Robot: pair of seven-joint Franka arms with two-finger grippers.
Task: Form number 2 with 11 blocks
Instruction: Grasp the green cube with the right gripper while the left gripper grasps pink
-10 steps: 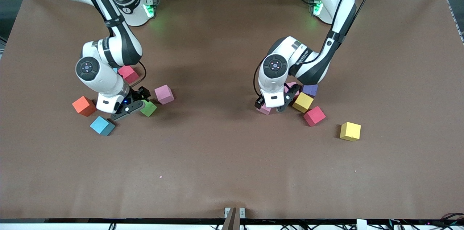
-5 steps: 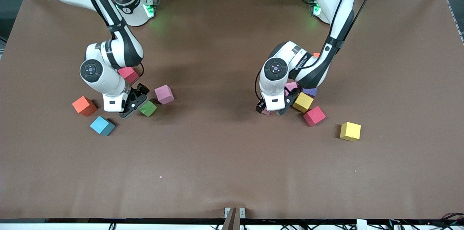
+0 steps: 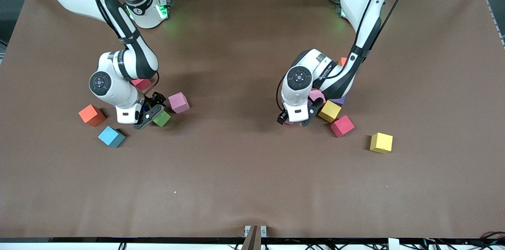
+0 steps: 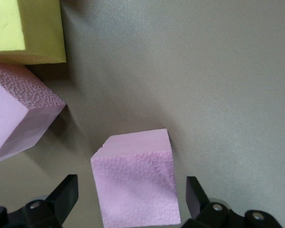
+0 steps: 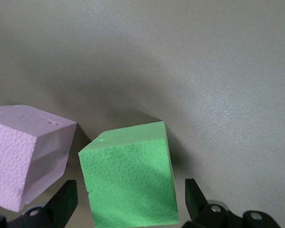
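A brown table (image 3: 244, 171) carries scattered blocks: orange (image 3: 91, 115), light blue (image 3: 111, 136), green (image 3: 162, 118) and pink (image 3: 178, 102) toward the right arm's end; yellow (image 3: 381, 142) and red (image 3: 342, 125) toward the left arm's.

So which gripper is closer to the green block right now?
Right. The right gripper is open and straddles the green block. The left gripper is open around a pink block toward the left arm's end of the table.

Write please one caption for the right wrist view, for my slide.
Open right gripper straddling a green block, a pink block beside it.
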